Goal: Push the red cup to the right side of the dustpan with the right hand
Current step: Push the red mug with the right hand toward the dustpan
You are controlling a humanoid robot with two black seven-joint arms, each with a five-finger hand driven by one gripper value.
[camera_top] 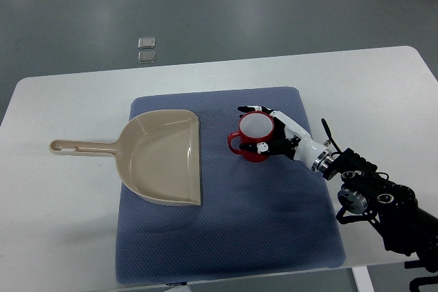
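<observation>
Reaching in from the lower right corner, the right robot hand wraps its white-and-black fingers around the red cup, one set of fingertips showing at the cup's far rim and another at its near side, so the hand is closed on the cup from the right. The palm hides the cup's right wall. The cup stands upright on a blue mat, its white inside facing the camera and its handle pointing left toward the dustpan. Behind the hand, a silver wrist joint leads to the dark forearm, whose cables and round fittings run off the picture's bottom right edge; the rest of the arm is cut off.

The beige dustpan lies flat just left of the cup, near it but apart, with its straight open edge facing the cup and its long handle reaching left past the mat onto the white bench. The mat's near edge is partly in shadow. Beyond the bench's far edge, two small clear squares sit on the grey floor; what they are is hard to tell. No writing or label can be read anywhere.
</observation>
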